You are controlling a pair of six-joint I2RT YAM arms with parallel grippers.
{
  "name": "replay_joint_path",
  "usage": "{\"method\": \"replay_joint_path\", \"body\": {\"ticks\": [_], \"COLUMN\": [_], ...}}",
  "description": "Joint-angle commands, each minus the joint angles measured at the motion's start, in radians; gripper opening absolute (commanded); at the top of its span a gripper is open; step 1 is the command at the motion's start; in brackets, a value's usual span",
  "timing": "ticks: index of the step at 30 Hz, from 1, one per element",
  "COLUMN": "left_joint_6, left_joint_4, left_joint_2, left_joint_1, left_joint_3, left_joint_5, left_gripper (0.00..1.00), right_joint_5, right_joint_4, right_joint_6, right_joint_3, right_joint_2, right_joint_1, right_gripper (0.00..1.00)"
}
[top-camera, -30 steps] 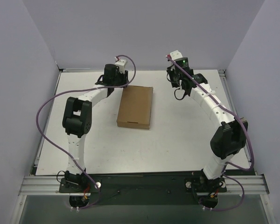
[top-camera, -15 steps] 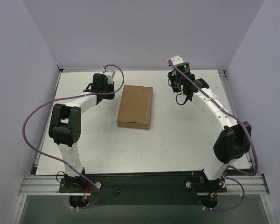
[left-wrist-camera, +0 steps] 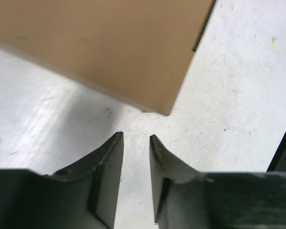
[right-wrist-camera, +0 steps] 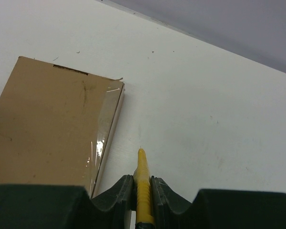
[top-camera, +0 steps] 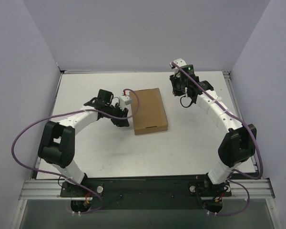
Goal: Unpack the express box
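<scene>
The express box (top-camera: 150, 110), flat brown cardboard, lies closed on the white table (top-camera: 195, 138), turned a little askew. My left gripper (top-camera: 128, 122) sits low at the box's near left corner. In the left wrist view its fingers (left-wrist-camera: 136, 136) stand a narrow gap apart, empty, with the box corner (left-wrist-camera: 109, 47) just ahead. My right gripper (top-camera: 177, 90) hovers off the box's far right corner. In the right wrist view (right-wrist-camera: 142, 177) it is shut on a yellow utility knife (right-wrist-camera: 143, 191), tip forward. The box (right-wrist-camera: 52, 124) lies to its left, with clear tape (right-wrist-camera: 107, 126) on the edge.
Grey walls (top-camera: 19, 71) close in the table on the left, back and right. The arm bases stand on a metal rail (top-camera: 143, 188) at the near edge. A purple cable (top-camera: 28, 129) loops out from the left arm.
My left arm swung from the box's far left side down to its near left corner. The box shifted right and turned. The right arm barely moved and kept the knife.
</scene>
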Motion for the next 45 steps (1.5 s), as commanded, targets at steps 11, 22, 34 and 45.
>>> {"method": "replay_joint_path", "body": {"ticks": [11,22,34,45], "left_joint_6": [-0.258,-0.248,-0.368,-0.315], "left_joint_4": [0.296,0.385,0.216,0.267], "left_joint_2": [0.269,0.647,0.410,0.070], "left_joint_1": [0.079,0.050,0.092,0.145], "left_joint_3": [0.486,0.847,0.449,0.129], "left_joint_5": [-0.147,-0.094,0.009,-0.072], "left_gripper": [0.72,0.76,0.56,0.60], "right_joint_5": [-0.320,-0.369,-0.305,-0.375], "right_joint_4": [-0.046,-0.071,-0.062,-0.066], "right_joint_6": [-0.010,-0.033,-0.056,-0.041], "right_joint_3": [0.009,-0.061,-0.023,0.058], "right_joint_2": [-0.032,-0.062,-0.016,0.050], "right_joint_1": [-0.093,-0.091,-0.096,-0.097], "right_gripper": [0.00,0.00,0.00,0.00]}}
